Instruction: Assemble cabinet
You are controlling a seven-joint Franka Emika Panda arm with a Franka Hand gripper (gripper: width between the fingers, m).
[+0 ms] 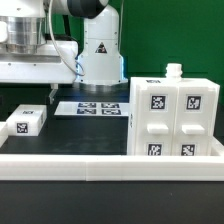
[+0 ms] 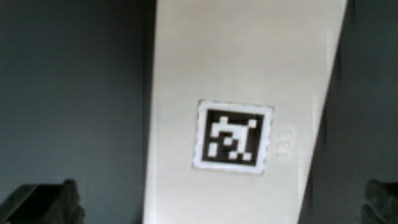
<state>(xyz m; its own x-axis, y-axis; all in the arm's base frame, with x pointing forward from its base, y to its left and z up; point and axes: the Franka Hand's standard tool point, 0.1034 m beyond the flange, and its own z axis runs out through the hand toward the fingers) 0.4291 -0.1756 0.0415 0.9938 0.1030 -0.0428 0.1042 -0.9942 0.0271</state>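
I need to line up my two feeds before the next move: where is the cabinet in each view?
Exterior view: the cabinet stands at the exterior view's right, on the dark table, beside the marker board.
Wrist view: not recognisably in it; a long white tagged piece fills the middle, and I cannot tell what it belongs to.
Shared landmark: the dark table, behind that piece in the wrist view.

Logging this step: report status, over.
End effector open, holding nothing. Cabinet standing at exterior view's right, untouched. Small tagged block sits apart from it.
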